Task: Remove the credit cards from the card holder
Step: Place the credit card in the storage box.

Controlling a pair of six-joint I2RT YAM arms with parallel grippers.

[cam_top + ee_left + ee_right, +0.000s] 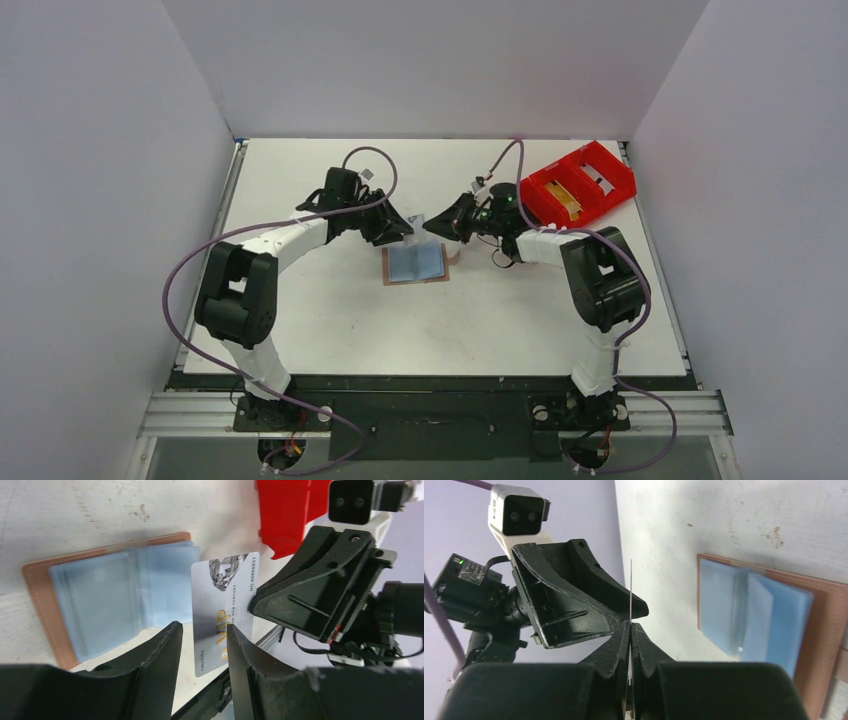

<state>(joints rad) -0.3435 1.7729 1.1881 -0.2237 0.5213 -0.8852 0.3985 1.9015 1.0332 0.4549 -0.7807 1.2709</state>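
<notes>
The top view gives you only the layout. The holder (415,264) lies open and flat on the table (330,330), just on the near side of both sets of fingertips. The left gripper (404,231) and right gripper (436,228) meet almost tip to tip over its far edge, with something pale between them that is too small to read there. The red tray (578,185) sits behind the right gripper, well apart from the holder.

Your wrist views settle who has what. The left one shows the pale thing is a silver card (225,595) with gold lettering. Its far edge is clamped in the right gripper's black tips. The right wrist view shows that card edge-on, a thin line rising from between the right fingers (616,645), which are pressed together on it.

Your left fingers (162,650) stand apart with the card in the gap beyond them. One edge of it passes behind the right-hand finger, and you cannot tell whether they touch. The holder's blue pockets lie beyond the left-hand finger.
</notes>
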